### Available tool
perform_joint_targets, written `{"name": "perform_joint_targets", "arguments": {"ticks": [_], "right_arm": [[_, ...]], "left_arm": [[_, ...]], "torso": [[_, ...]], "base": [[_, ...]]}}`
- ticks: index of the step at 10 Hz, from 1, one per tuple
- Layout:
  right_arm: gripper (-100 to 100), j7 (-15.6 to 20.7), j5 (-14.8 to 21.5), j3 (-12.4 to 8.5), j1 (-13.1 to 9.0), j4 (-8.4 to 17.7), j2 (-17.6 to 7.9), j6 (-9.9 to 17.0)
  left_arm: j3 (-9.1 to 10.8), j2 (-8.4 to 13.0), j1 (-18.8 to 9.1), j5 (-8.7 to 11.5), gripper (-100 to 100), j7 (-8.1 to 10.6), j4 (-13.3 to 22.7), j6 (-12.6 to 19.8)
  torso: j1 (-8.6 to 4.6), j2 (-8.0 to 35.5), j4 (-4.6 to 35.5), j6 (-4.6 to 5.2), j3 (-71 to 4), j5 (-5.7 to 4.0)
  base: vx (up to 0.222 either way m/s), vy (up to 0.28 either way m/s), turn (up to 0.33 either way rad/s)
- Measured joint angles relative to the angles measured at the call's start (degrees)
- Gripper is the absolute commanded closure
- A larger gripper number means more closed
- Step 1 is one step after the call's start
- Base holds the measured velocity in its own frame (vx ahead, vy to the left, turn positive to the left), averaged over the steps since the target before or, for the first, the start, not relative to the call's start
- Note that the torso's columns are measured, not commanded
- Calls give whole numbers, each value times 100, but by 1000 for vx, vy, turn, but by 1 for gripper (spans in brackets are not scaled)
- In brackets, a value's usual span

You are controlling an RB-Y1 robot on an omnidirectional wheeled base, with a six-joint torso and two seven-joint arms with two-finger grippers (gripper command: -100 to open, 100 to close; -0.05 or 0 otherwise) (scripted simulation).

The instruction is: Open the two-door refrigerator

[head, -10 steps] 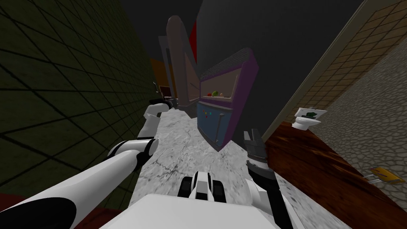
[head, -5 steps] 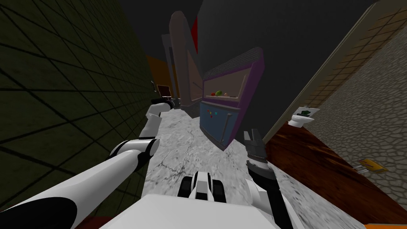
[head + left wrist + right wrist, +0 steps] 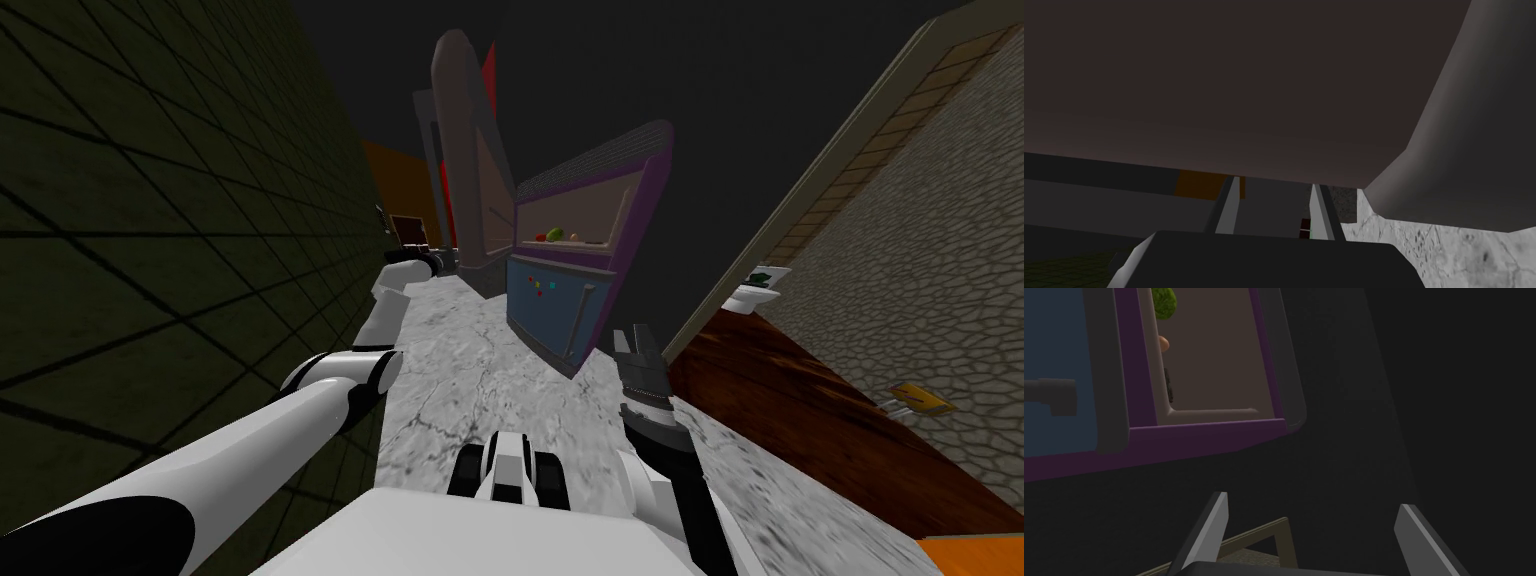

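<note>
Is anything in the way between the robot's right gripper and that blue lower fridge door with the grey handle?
Nothing visible does. The right gripper, fingers open, hangs in open air beside the purple refrigerator's closed blue lower door, with a free line to its grey bar handle.

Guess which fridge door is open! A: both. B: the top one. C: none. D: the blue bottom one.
B: the top door is swung out, so the food inside shows, while the blue bottom door sits closed.

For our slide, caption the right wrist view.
Right gripper, fingers open, before purple refrigerator; one compartment open, green food inside.
</note>
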Motion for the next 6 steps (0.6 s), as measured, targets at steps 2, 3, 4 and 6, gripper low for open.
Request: {"name": "perform_joint_targets", "arguments": {"ticks": [2, 3, 4, 6], "right_arm": [[0, 0, 0, 0, 0, 0, -1, 0], [0, 0, 0, 0, 0, 0, -1, 0], [0, 0, 0, 0, 0, 0, 0, 0], [0, 0, 0, 0, 1, 0, 0, 0]], "left_arm": [[-38, -18, -2, 115, 100, -37, -81, 63], [-53, -19, 17, 213, 100, -67, -154, 78], [-76, -47, 22, 246, 100, -85, -175, 83], [-114, -50, 49, 416, 100, -151, -237, 129]], "torso": [[-33, -1, -3, 16, -3, -11], [-39, 9, -3, 15, 6, -14], [-52, 0, -4, 14, 1, -16], [-58, -11, -2, 24, -10, -21]], "base": [[40, 308, -53], [72, 281, -45], [99, 348, -43], [71, 295, -52]]}}
